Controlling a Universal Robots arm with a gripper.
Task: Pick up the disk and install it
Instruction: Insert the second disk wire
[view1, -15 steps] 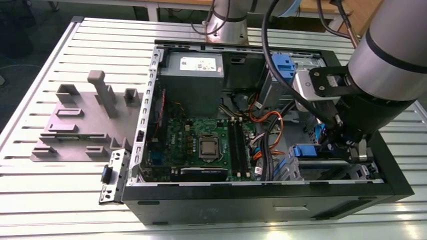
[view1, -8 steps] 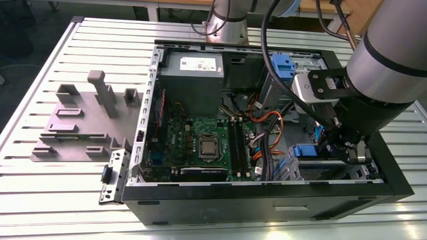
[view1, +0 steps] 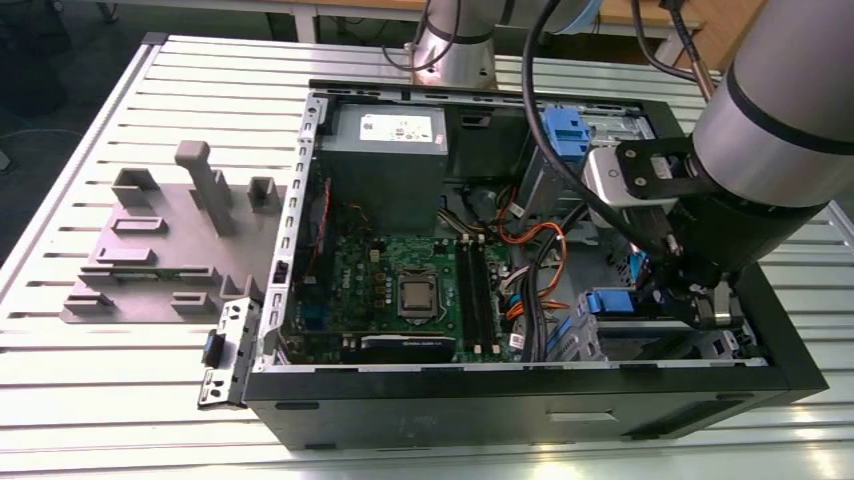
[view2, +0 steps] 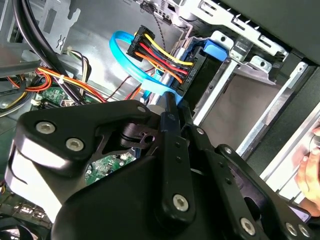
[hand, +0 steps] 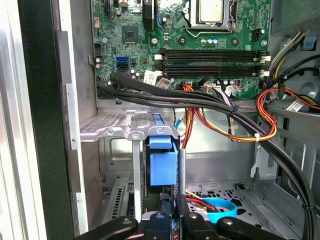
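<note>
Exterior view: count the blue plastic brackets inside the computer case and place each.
2. One blue bracket sits at the far end of the case, beside the power supply. The other bracket is nearer, beside the hand. More may hide behind the arm.

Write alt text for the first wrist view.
The gripper hangs inside an open computer case, right at a blue-railed disk standing on edge in a metal drive bay. Beyond lie black and coloured cables and the green motherboard.

Exterior view high, overlooking open computer case (view1: 534, 385); both wrist views close inside case
</note>
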